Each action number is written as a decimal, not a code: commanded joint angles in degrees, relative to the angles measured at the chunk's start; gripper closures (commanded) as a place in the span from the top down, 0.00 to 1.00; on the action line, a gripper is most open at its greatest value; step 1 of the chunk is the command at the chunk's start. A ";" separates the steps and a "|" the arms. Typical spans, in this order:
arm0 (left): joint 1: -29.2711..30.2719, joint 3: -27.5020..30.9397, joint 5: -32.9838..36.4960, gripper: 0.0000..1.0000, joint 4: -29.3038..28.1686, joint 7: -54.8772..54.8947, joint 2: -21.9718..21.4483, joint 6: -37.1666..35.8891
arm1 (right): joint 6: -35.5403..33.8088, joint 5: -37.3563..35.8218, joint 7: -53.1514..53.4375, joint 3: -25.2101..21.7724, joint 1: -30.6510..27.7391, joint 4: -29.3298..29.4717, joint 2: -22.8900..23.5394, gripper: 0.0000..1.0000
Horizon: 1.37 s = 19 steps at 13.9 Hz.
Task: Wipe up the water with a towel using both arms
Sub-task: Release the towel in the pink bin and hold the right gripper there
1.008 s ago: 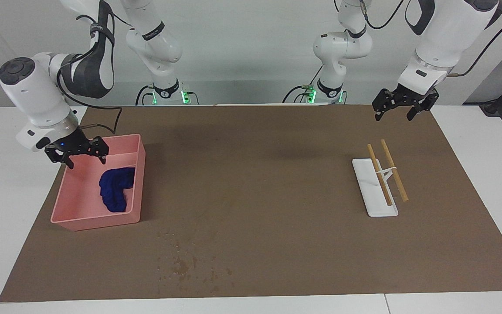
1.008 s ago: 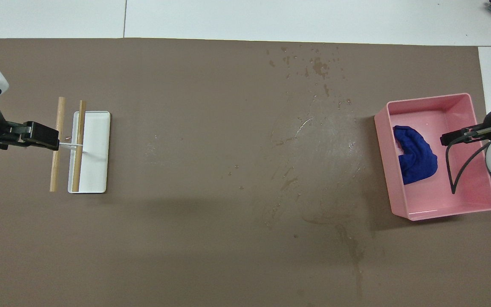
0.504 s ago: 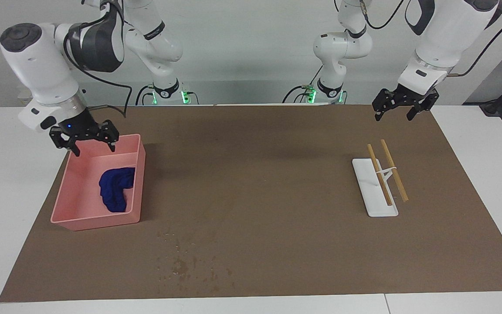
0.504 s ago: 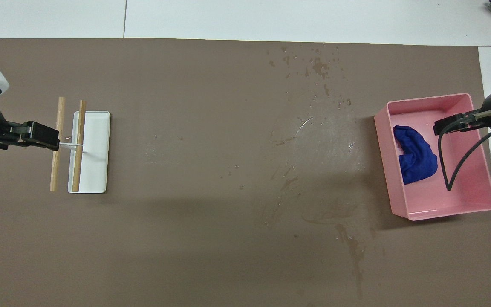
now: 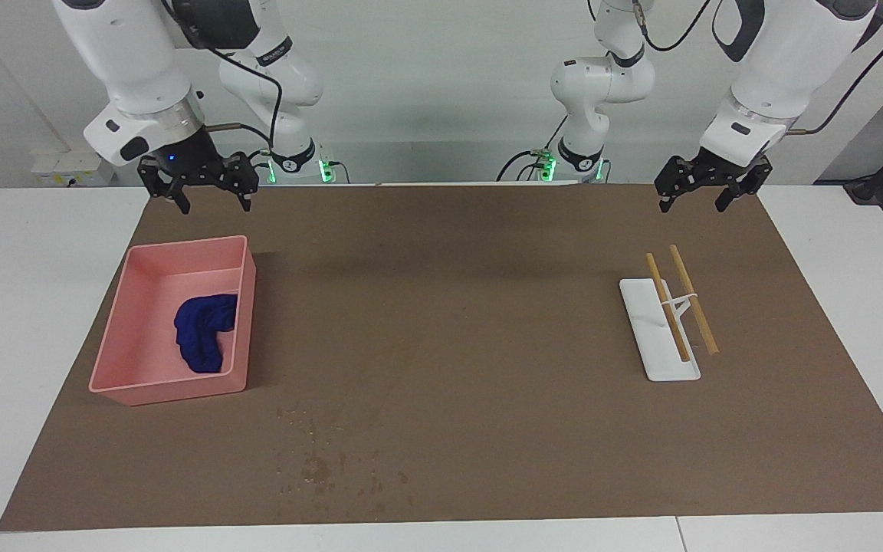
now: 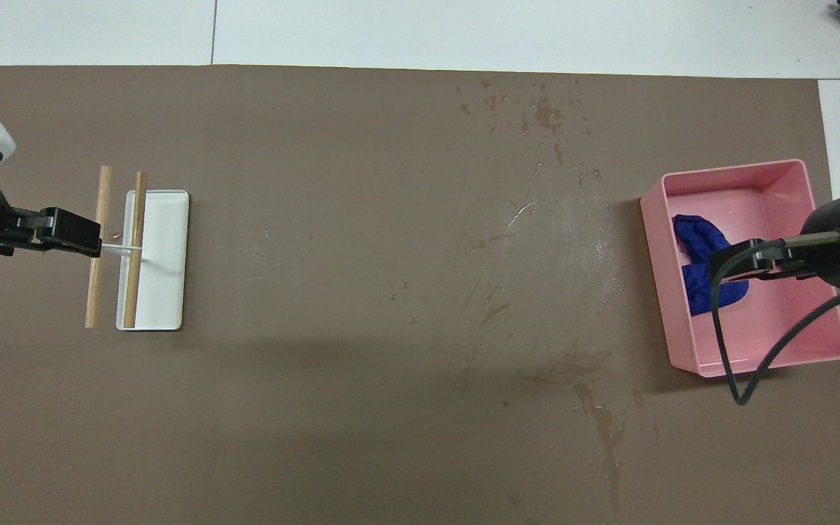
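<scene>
Pink tray [image 5: 137, 320] at the right arm's end of the brown mat [image 5: 457, 322]: an open rectangular bin holding a single item, the towel [image 5: 201, 331], a bunched navy cloth lying on the tray floor against the wall that faces the table's middle (the rest of the tray floor is bare pink). In the overhead view the towel [image 6: 697, 255] is partly covered by the raised right gripper. White rack [image 5: 658, 330] at the left arm's end of the mat: a flat white base carrying two wooden rods [image 5: 681, 300], side by side on a thin white stand. Water drops [image 5: 319, 464] speckle the mat farther from the robots than the tray, near the mat's edge; a faint wet sheen [image 6: 537, 255] shows on the mat between tray and table centre. Right gripper [image 5: 210, 192]: raised in the air near the tray, well above its rim, fingers spread and empty. Left gripper [image 5: 700, 193]: waiting in the air near the white rack, fingers likewise spread, holding nothing. No legible writing or brand marks can be read on any object.
</scene>
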 commanded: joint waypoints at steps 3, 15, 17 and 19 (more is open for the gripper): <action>0.15 0.18 -0.66 1.00 -0.64 0.41 -0.64 0.47 | 10.35 0.68 0.87 -6.47 6.47 -3.17 -0.23 1.00; 0.15 0.18 -0.66 1.00 -0.64 0.41 -0.64 0.47 | 11.32 0.51 1.75 -11.39 12.27 -5.72 -0.14 1.00; 0.15 0.18 -0.66 1.00 -0.56 0.41 -0.64 0.47 | 11.24 0.51 1.75 -11.39 12.18 -5.72 -0.31 1.00; 0.15 0.18 -0.66 1.00 -0.56 0.41 -0.64 0.47 | 10.45 0.51 1.66 -11.39 11.92 -5.72 -0.49 1.00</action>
